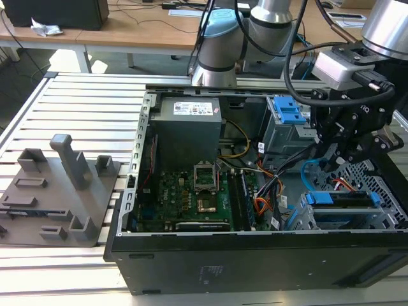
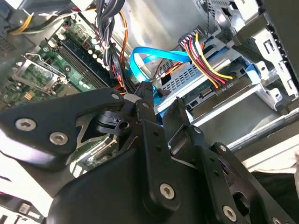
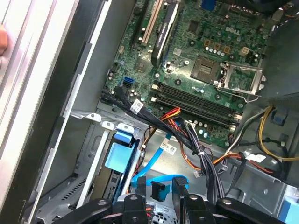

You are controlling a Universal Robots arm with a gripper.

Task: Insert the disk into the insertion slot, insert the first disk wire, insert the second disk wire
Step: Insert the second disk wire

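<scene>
1. Slatted aluminium table (image 1: 76, 102) carries an open black computer case (image 1: 255, 261). Wooden desks (image 1: 127, 32) run along the top of the exterior view.
2. I find the disk (image 1: 338, 199) at the lower right of that view. It stands on edge inside the insertion slot (image 1: 386, 220), a grey metal cage with perforated walls. From this angle I see its dark narrow edge, capped at both ends by the bright blue carrier.
3. In the second wrist view, a bundle of red, yellow and black wires (image 2: 205, 56) runs down to a black plug seated in the disk's edge, right of centre in the frame.
4. A flat blue wire (image 2: 154, 55) loops above the centre of that frame. It ends in a black connector (image 3: 158, 190) at the tip of the gripper (image 2: 161, 100), apart from the disk's edge.
5. In the exterior view the gripper hangs just above the cage, at the right of the frame. I cannot tell whether it is clamped on the connector or only standing around it.
6. Further out in the case are:
   - a green motherboard (image 1: 191, 191) at lower centre;
   - a grey power supply (image 1: 188, 127) above it;
   - a second cage with a blue latch (image 1: 290, 115) at upper right.
7. A grey plastic fixture (image 1: 57, 191) sits on the table at the left of the frame.
</scene>
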